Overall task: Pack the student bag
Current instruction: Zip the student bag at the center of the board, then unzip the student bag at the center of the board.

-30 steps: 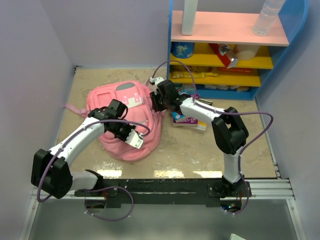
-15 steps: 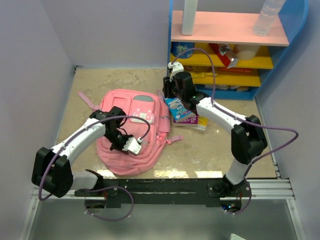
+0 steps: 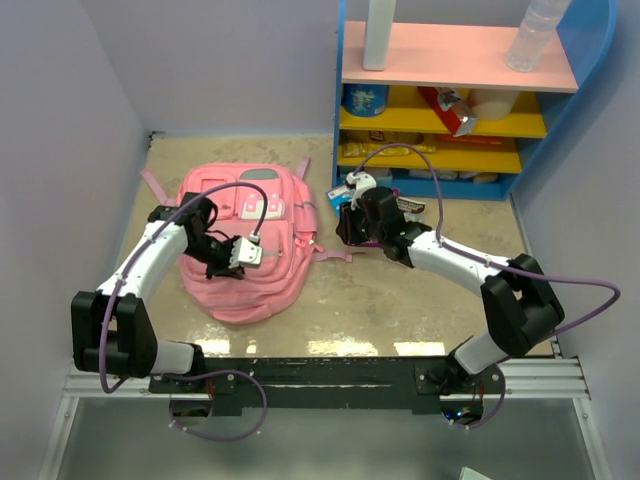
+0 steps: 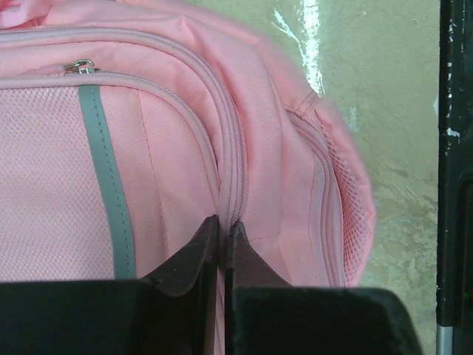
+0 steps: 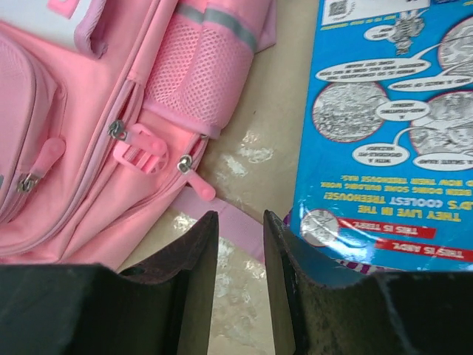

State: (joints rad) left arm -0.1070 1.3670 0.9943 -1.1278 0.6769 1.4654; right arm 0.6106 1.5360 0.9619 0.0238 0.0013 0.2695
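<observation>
- Starting far left: got the left gripper (image 3: 225,262) down on top of the student bag (image 3: 270,285), arm coming in over the bag's left edge.
- In the left wrist view, left gripper (image 4: 222,225) closed right up, fingertips (image 4: 201,248) planted on a zipper seam (image 4: 230,163) of the bag (image 4: 162,133). Can't tell about any fabric actually pinched in there.
- Also up close in that view: a grey stripe (image 4: 107,185), a metal zipper pull (image 4: 81,66) and a mesh side pocket (image 4: 355,214).
- As for the student bag itself: lying flat on the surface (image 3: 400,290), left of centre, front side up with the grey-and-white patch (image 3: 262,205) on show, top end toward the back wall.
- Trailing off the bag's right edge: a pink strap (image 3: 335,255), flat on the surface.
- Next over, the right gripper (image 3: 342,238), low over the surface between the bag and a blue comic-print pack (image 3: 338,193).
- From the right wrist view, right gripper (image 5: 240,222) parted and holding nothing, just strap and bare surface (image 5: 273,148) in the gap. Bag (image 5: 89,148) off to one side, blue comic-print pack (image 5: 384,111) just beside the other finger (image 5: 284,259).
- Back right: a shelf unit (image 3: 460,55) with a pink top board and yellow shelves, a clear bottle (image 3: 535,35) standing up top.
</observation>
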